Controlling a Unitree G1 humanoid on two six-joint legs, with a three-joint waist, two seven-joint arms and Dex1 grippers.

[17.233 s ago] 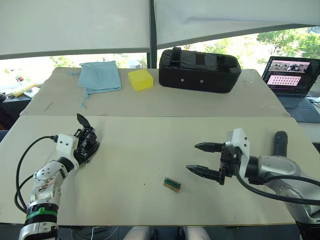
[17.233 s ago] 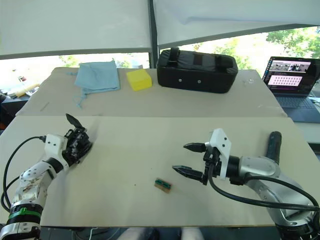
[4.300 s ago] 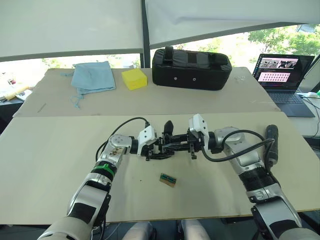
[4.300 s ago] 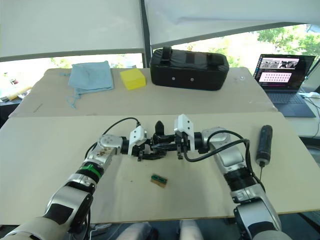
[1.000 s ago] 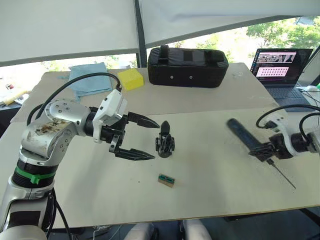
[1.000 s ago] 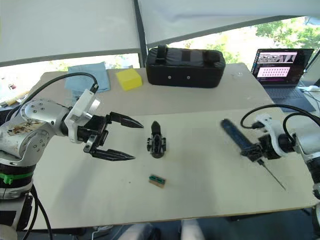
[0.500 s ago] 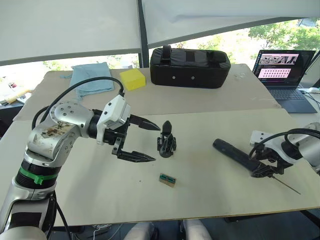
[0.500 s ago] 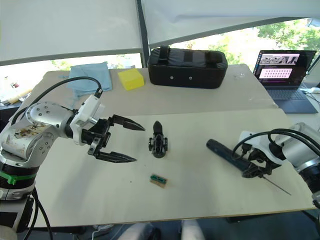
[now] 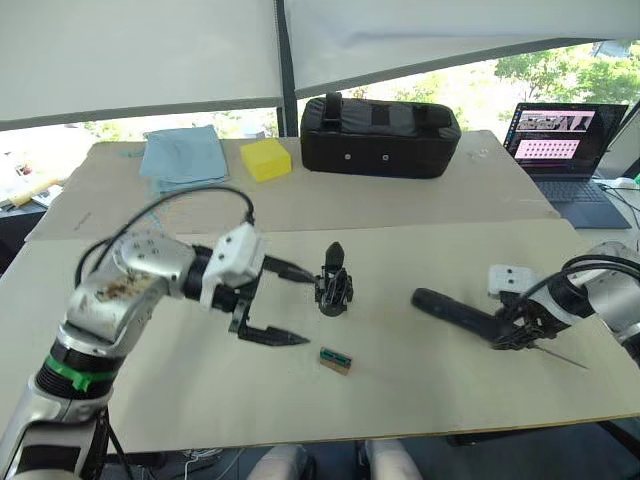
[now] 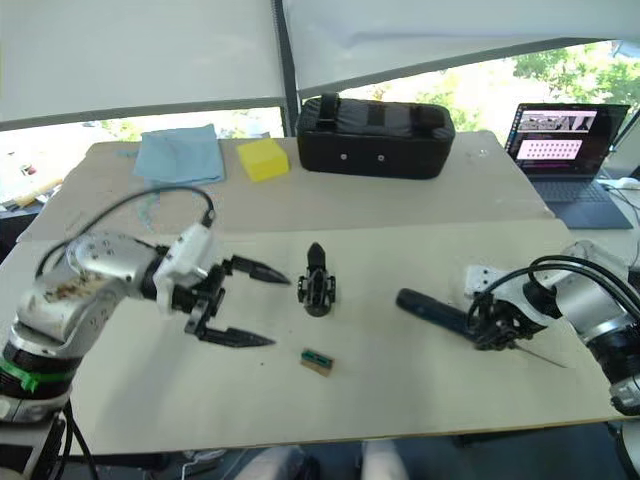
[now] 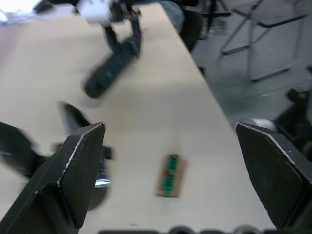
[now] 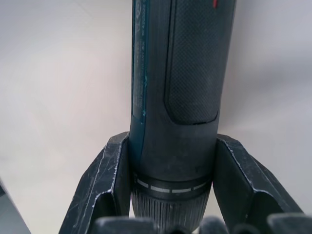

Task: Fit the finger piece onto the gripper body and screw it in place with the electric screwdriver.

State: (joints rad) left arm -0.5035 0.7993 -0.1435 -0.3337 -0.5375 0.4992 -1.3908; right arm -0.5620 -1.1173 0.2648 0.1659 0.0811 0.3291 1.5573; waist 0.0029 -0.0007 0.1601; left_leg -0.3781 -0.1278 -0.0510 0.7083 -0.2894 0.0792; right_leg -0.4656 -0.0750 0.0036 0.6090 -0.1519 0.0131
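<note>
1. One gripper body.
2. One electric screwdriver.
3. One small green-and-brown block.
4. One black case.
5. One yellow block.
6. One blue cloth.
7. One laptop.
8. Two worktops: near worktop, far worktop.

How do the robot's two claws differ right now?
The left gripper is spread wide open and holds nothing, while the right gripper is clamped on the electric screwdriver. The left gripper hovers beside the gripper body; the right gripper sits farther off, near the table edge. Both have two black fingers.
</note>
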